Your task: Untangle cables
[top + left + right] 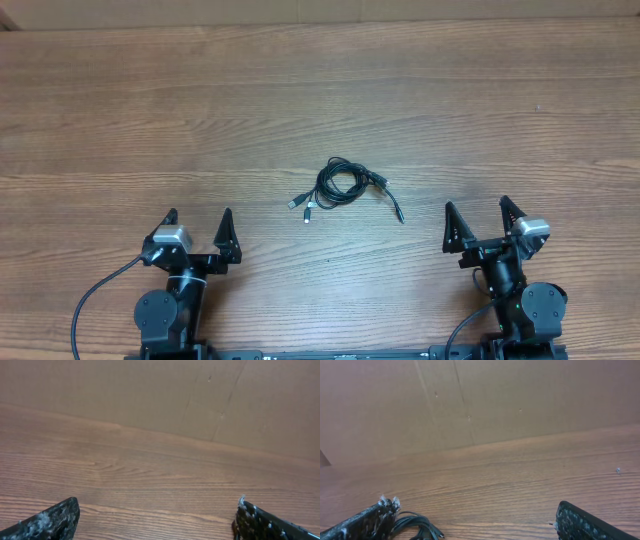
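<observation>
Claws, two, both empty: left claw [199,215] and right claw [477,204], each with fingers spread wide apart, set at the near edge with tips pointing toward the far side. Cables [342,185]: thin black cords wound into one small loose coil, lying flat near the middle of the tabletop [300,80], touched by neither claw. Two silver-tipped plugs [302,207] trail out of the coil toward the left arm's side. One dark-ended tail [397,212] trails toward the right arm's side, so the bundle's long axis runs roughly left to right across the robot's front. Position relative to claws: ahead of both and between them, diagonally inward from each. Right claw judged slightly nearer, since the dark tail reaches toward it and the coil shows low in the right wrist view, just beyond the finger [367,520] at that picture's left. Left wrist view shows only bare wood. Surround: wood-grain surface, plain brown board [520,400] behind. Brands, labels, writing: none legible on cords, plugs or claws.
</observation>
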